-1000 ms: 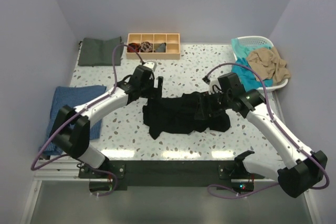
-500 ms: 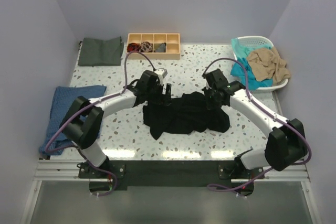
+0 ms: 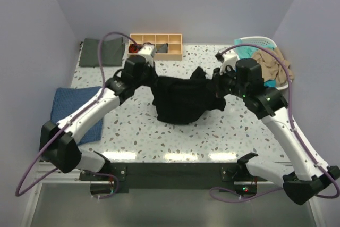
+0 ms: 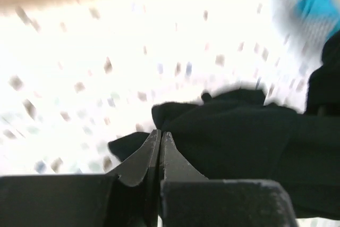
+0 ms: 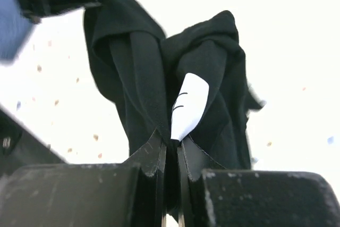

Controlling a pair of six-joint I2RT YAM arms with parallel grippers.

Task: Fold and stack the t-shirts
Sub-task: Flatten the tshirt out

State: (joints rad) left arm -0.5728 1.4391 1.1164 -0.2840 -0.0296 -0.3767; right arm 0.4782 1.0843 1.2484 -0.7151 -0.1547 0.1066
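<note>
Left gripper (image 4: pixel 160 136) and right gripper (image 5: pixel 172 143) are each clamped on the black t-shirt (image 3: pixel 183 99), stretched between them over the middle of the table (image 3: pixel 212 131).

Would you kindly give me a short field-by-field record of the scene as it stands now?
left hand: shut on black t-shirt
right hand: shut on black t-shirt, beside its white tag
black t-shirt: bunched, slung between both hands
basket: far right, holds tan t-shirt and teal t-shirt
grey-green t-shirt: lying flat, far left corner
blue cloth: at the table's left edge
</note>
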